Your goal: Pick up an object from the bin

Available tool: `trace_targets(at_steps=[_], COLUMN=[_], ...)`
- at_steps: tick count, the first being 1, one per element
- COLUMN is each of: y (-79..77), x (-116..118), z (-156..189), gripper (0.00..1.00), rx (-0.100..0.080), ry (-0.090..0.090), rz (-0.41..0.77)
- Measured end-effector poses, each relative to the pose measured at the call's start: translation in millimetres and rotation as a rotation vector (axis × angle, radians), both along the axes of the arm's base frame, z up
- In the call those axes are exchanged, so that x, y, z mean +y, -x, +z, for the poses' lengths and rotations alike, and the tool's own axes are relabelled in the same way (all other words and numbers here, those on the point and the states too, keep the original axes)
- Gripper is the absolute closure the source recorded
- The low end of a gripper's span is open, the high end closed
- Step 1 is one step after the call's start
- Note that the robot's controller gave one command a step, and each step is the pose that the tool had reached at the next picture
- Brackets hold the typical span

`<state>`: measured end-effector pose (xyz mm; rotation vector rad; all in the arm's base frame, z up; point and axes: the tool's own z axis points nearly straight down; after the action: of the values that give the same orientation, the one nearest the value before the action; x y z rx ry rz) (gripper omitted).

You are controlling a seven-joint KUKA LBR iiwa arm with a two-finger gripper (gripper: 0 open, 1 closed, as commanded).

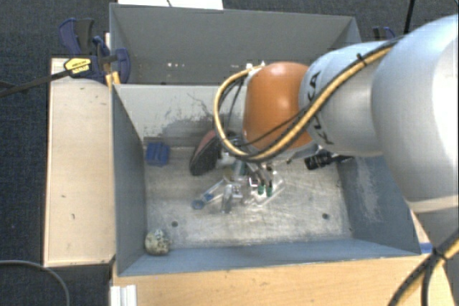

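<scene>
My gripper (pixel 242 191) is down near the bin floor, a little left of the middle, under the arm's orange cover. Right beside it on the left lies a small clear and blue thing (pixel 209 195), touching or nearly touching the gripper. A small white and green piece (pixel 264 188) lies against its right side. A dark oval thing with a reddish edge (pixel 204 153), like a brush or shoe, lies just behind the gripper, partly hidden by the cover.
A small blue block (pixel 156 153) sits by the left wall. A speckled grey-yellow ball (pixel 158 241) rests in the front left corner. A black thing (pixel 320 159) pokes out from under the arm on the right. The arm covers the back and middle of the bin's right half.
</scene>
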<state>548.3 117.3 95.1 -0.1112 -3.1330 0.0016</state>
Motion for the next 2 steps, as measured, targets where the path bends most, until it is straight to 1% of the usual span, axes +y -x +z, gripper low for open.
trace_targets(at_steps=[1,2], y=[-1.7,12.1], x=[2,6], z=[1,103], gripper=[1.0,1.0], rx=[-0.006,-0.016], ry=[-0.002,-0.004], rz=[-0.002,-0.013])
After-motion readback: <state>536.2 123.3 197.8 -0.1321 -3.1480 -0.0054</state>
